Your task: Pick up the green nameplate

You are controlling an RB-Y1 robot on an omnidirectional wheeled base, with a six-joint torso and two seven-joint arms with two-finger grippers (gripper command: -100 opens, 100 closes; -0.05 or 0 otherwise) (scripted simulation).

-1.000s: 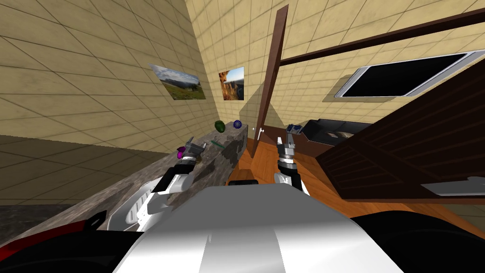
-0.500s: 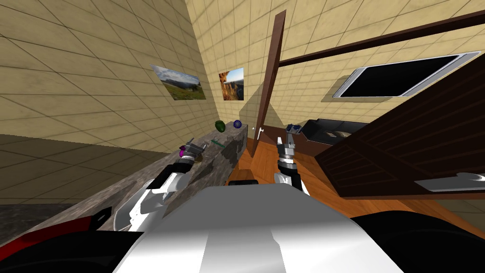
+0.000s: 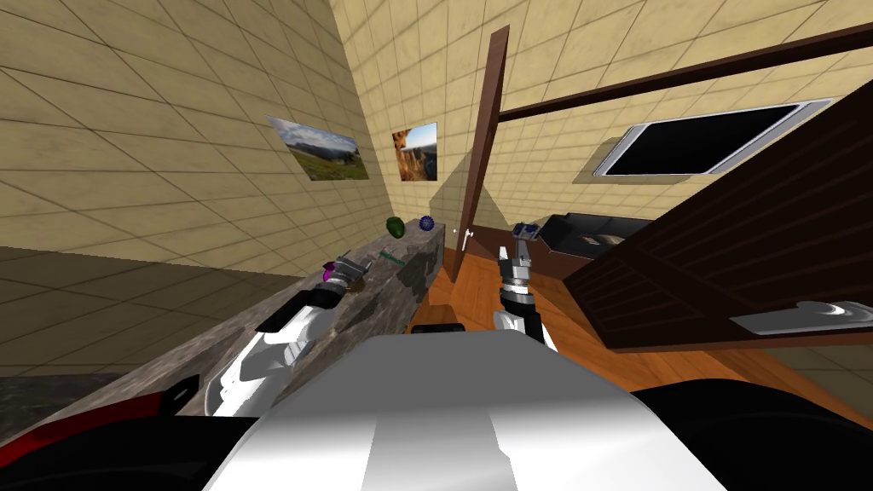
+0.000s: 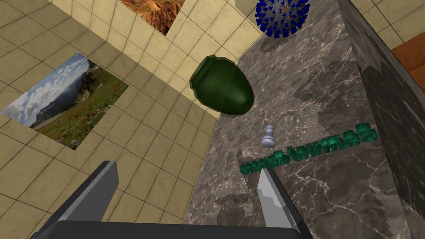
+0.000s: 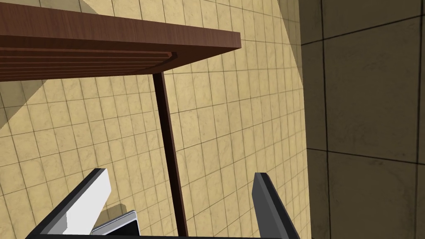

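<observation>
**A:** Where is the green nameplate (image 4: 309,149)?

**B:** It lies flat on the dark marbled bench (image 4: 332,199), towards the bench's front edge. Its near end is just past one blade of the left tool (image 4: 186,170).

**A:** And that tool — has it got hold of anything?

**B:** No. The blades stand wide apart with nothing between them. It points along the bench at the plate, which I read as lining up for the reach. The plate sits off to one blade's side, not between the two, so the hand would need to shift across before closing.

**A:** What about the right tool (image 5: 179,174)?

**B:** It is held up over the wooden floor, well apart from the bench. It is spread open and empty too — parked out of the way, I'd judge.

**A:** What else is on the bench?

**B:** One green nameplate, one small pale pawn (image 4: 268,136) just beside it, one dark green pot (image 4: 222,87) against the wall and one blue spiky ball (image 4: 282,16) farther along. There are also two pictures on the tiled wall.

**A:** Is the pawn a worry?

**B:** It could be. It stands close enough that a wide sweep could knock it.
</observation>
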